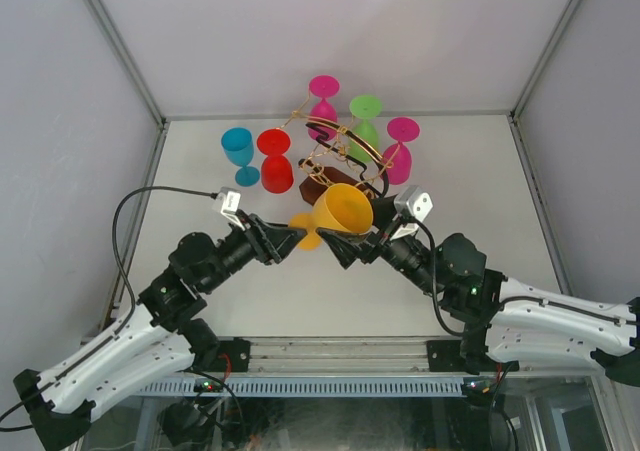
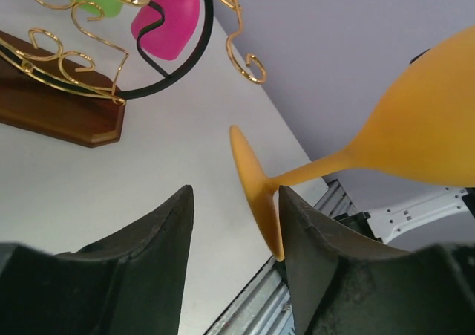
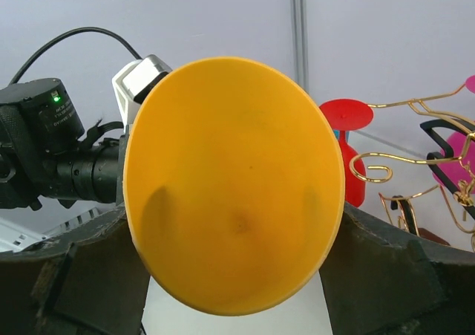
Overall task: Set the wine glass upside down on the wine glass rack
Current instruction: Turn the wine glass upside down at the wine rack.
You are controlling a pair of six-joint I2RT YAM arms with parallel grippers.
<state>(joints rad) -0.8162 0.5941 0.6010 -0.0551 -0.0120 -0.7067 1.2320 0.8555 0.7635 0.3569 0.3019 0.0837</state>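
The right gripper (image 3: 234,215) clamps the orange wine glass (image 1: 343,211) by its bowl, sideways above mid-bench, near the wine glass rack (image 1: 340,151) toward the far edge; the left gripper (image 2: 234,223), jaws wide, straddles its foot (image 2: 256,201), probably to take over for inverting

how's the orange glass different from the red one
Orange glass is held sideways, red glass stands upside down. Orange glass is in the air, bowl in the right gripper; red glass rests on the table. Both are goblet-shaped, and neither is on the rack.
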